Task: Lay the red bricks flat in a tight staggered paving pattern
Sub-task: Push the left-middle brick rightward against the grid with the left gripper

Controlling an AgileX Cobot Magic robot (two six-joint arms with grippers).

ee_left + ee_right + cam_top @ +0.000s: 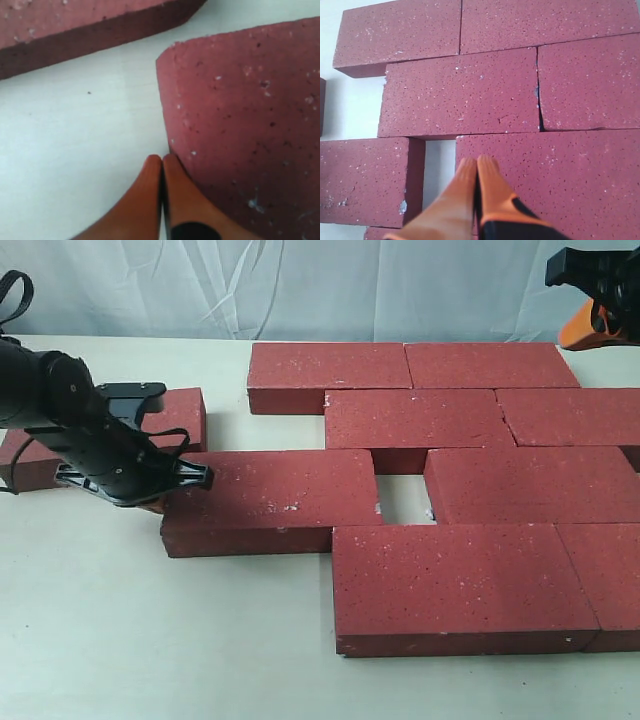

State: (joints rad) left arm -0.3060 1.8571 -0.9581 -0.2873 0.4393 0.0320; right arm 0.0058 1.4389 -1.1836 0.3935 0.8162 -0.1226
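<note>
Leftmost brick partly behind left arm

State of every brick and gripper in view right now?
paved bricks: flat, staggered, close-set.
offset brick: flat, gap to its row neighbour.
spare brick: flat, apart from the rest, partly hidden by the left arm.
left gripper: shut, empty, fingers at the offset brick's end.
right gripper: shut, empty, over the paved bricks.

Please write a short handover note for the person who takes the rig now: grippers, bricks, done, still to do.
Left gripper: shut, empty, tips at the left end of the third-row brick.
Right gripper: shut, empty, above the paving.
Done: most red bricks lie flat, staggered.
To do: close the gap at that brick's right end; place the loose brick partly hidden by the left arm.
</note>
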